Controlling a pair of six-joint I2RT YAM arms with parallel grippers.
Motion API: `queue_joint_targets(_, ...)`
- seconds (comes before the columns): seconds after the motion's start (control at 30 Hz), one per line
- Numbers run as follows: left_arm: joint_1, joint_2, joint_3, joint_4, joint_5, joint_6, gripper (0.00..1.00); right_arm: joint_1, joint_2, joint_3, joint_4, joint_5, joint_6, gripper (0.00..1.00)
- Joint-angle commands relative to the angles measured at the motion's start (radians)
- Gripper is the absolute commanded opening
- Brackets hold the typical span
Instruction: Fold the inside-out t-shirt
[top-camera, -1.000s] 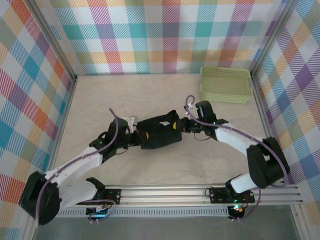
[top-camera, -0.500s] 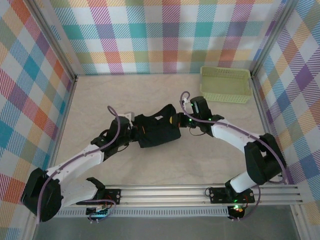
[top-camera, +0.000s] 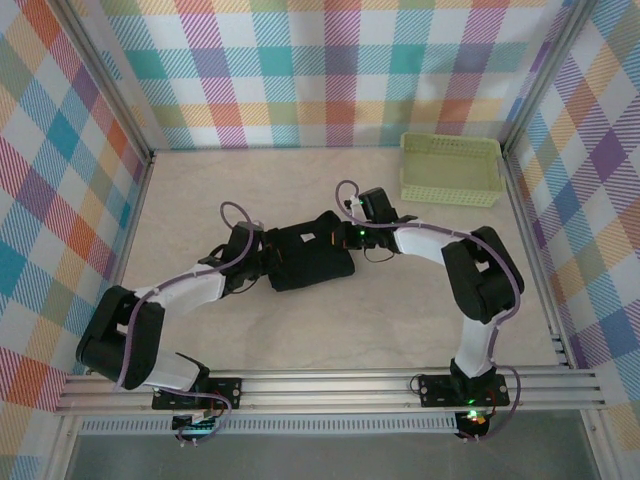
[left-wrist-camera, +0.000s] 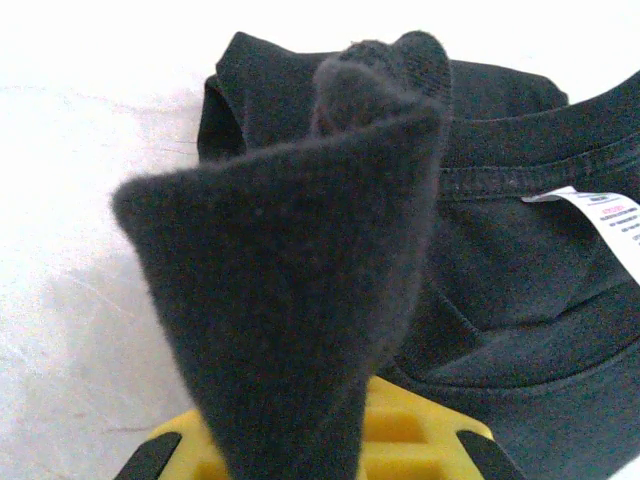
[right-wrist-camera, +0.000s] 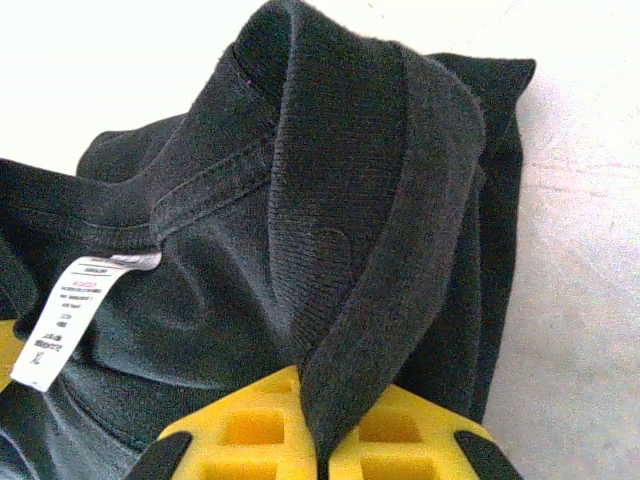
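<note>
Both arms reach inward over the pale surface (top-camera: 300, 330) and meet at one dark bundle. The left arm runs low from its base at the near left, elbow bent, with the left gripper (top-camera: 258, 262) at the bundle's left end. The right arm rises from the near right, bends sharply at the elbow and comes back toward the centre, with the right gripper (top-camera: 347, 236) at the bundle's right end. The inside-out t-shirt (top-camera: 310, 258) lies at mid-surface between them, well apart from the pale green basket (top-camera: 450, 170) at the far right. It forms a compact, roughly rectangular black mass. Its long axis runs left to right, the right end tilted slightly toward the far wall. In the left wrist view a fold of soft black fabric stands up from between the yellow fingers (left-wrist-camera: 410, 440), so these jaws are closed on cloth. In the right wrist view the ribbed neckband passes between the yellow fingers (right-wrist-camera: 250, 430), which likewise clamp it. The collar seam is exposed, and the small white label (right-wrist-camera: 65, 325) lies flat beside it.
</note>
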Motion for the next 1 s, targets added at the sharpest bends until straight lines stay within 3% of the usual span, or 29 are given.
queue_joint_targets(0.0, 0.031, 0.026, 0.041, 0.042, -0.008, 0.04, 0.11, -0.001, 0.01, 0.03, 0.005, 0.046, -0.043, 0.0)
queue_joint_targets(0.3, 0.062, 0.144, 0.082, 0.098, 0.009, 0.052, 0.19, -0.001, 0.062, 0.066, -0.003, 0.111, -0.053, 0.0)
queue_joint_targets(0.37, 0.063, 0.174, 0.11, 0.046, 0.0, 0.048, 0.25, -0.001, 0.064, 0.068, -0.023, 0.147, -0.039, 0.15)
queue_joint_targets(0.47, 0.073, 0.15, 0.144, -0.028, -0.019, 0.054, 0.42, -0.001, 0.027, 0.072, -0.065, 0.186, -0.047, 0.32)
queue_joint_targets(0.67, 0.126, 0.006, 0.155, -0.097, 0.039, 0.039, 0.73, -0.014, -0.067, 0.086, -0.158, 0.207, -0.038, 0.57)
queue_joint_targets(0.83, 0.133, 0.034, 0.111, -0.033, 0.147, -0.013, 0.79, -0.022, -0.035, 0.091, -0.14, 0.093, 0.018, 0.75)
queue_joint_targets(0.97, 0.133, 0.121, 0.089, 0.045, 0.217, -0.048, 0.81, -0.023, 0.033, 0.126, -0.153, 0.061, 0.041, 0.82)
